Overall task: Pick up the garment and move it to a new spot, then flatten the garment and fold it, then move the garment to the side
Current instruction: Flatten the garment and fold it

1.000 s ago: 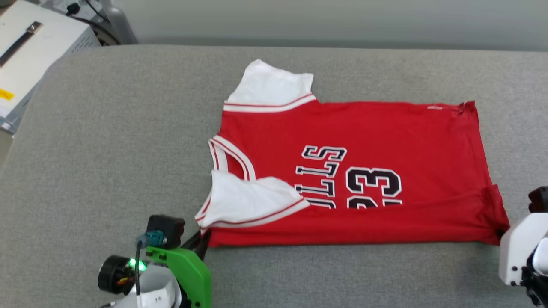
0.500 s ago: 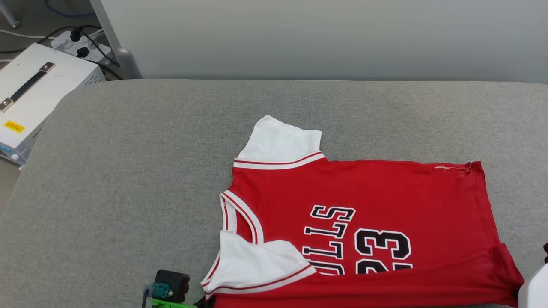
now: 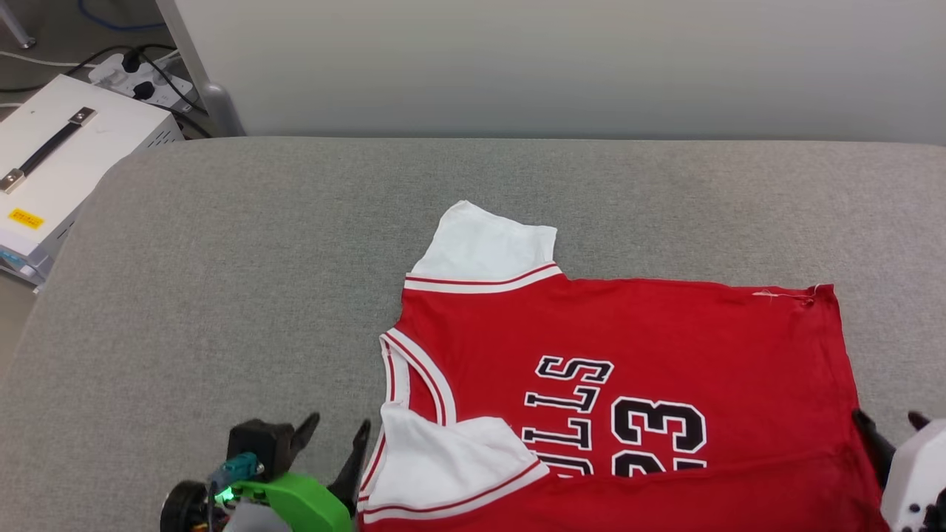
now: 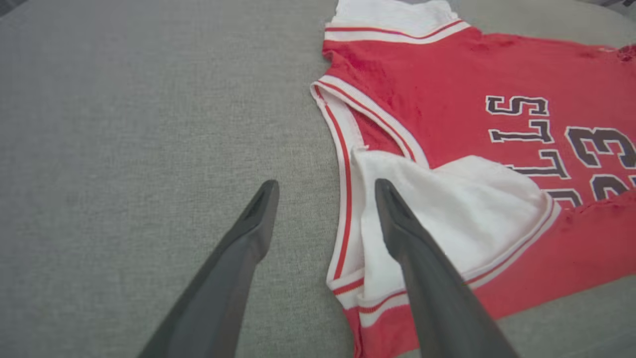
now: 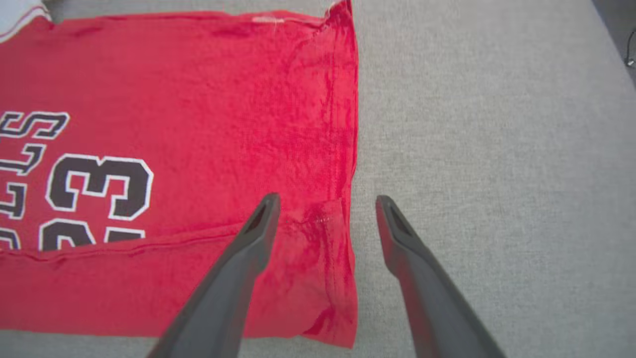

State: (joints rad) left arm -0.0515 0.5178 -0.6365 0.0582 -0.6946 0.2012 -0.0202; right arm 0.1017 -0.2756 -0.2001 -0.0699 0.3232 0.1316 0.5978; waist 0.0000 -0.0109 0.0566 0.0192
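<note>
We look down on a wide table covered in grey woven fabric with a rounded far-left corner, and behind it stands a plain pale wall, evenly lit. To the left of the table, lower down, we see a white box with a black carrying handle and a small yellow label. Beyond it a white power strip with black plugs and cables lies on the grey floor beside a slanting metal leg.

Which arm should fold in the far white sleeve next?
Left: the left gripper is open at the collar end of the garment, nearest the far sleeve; the right gripper is open by the hem corner.
</note>
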